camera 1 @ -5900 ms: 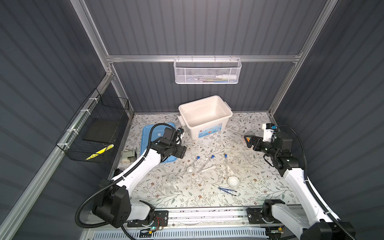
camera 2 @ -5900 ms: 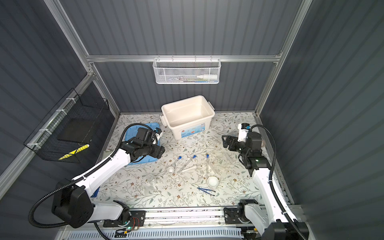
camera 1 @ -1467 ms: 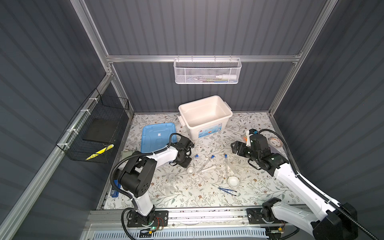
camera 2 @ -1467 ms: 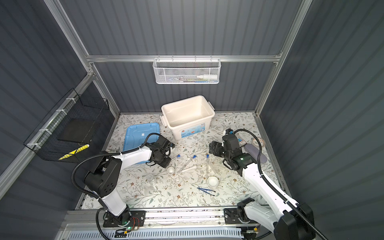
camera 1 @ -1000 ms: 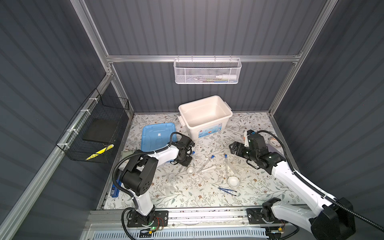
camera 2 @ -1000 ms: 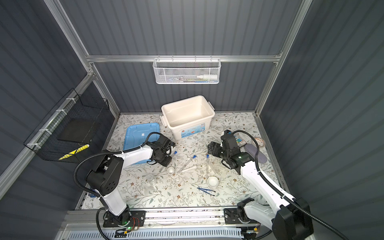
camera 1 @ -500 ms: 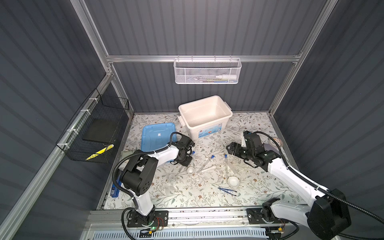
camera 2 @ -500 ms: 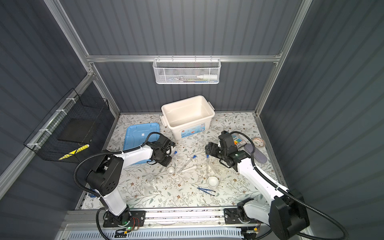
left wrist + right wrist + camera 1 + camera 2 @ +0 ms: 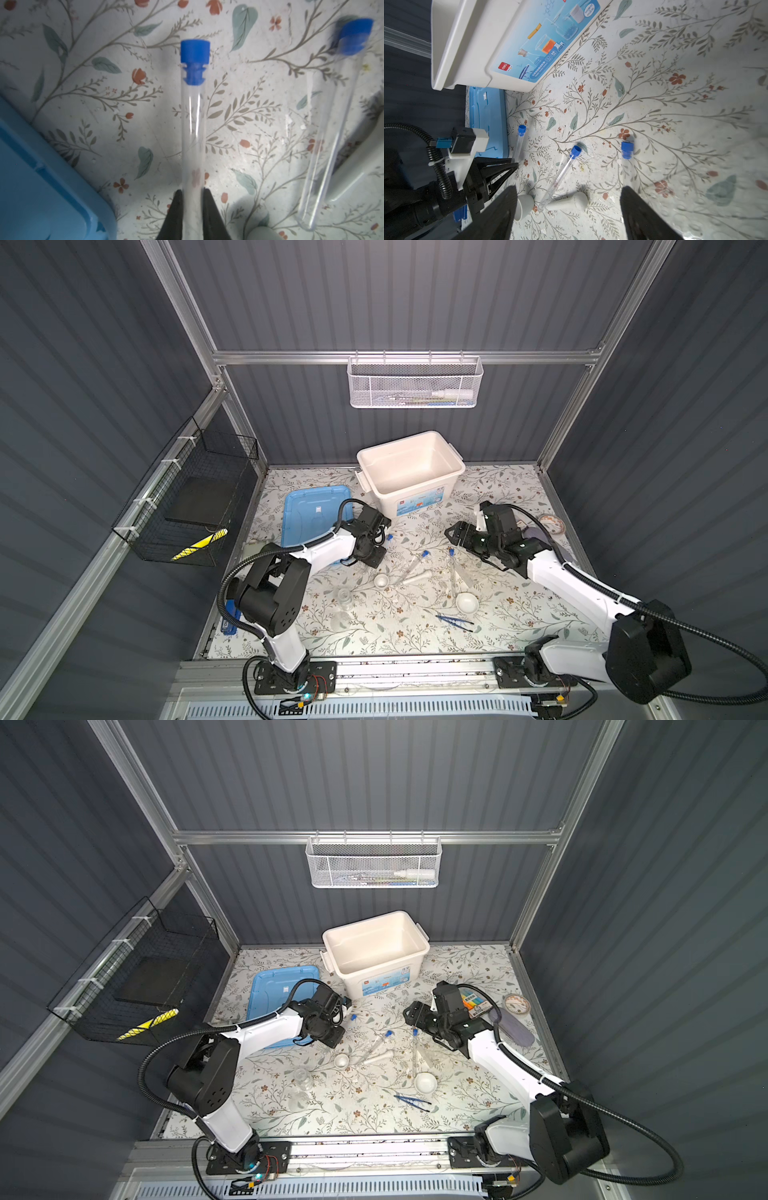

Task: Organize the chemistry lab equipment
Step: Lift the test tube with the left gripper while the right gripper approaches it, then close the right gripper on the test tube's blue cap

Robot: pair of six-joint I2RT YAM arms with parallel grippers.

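left fingers (image 9: 209, 212): clamped on the closed end of a clear tube (image 9: 192, 128) | axis: run straight out from them, blue cap (image 9: 195, 52) pointed away, beside the blue lid (image 9: 41, 187) on the tabletop (image 9: 104, 62) | right fingers (image 9: 500, 214): spread wide

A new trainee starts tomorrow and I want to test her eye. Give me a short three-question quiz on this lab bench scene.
1. True or false: the fingers of the left gripper are clamped on a clear plastic tube with a blue cap.
2. The open white plastic storage bin is: A) empty B) half full C) full to the rim.
3. How many more such tubes lie free on the floral table cover?
Key: 1 true; 2 A; 3 two free tubes.
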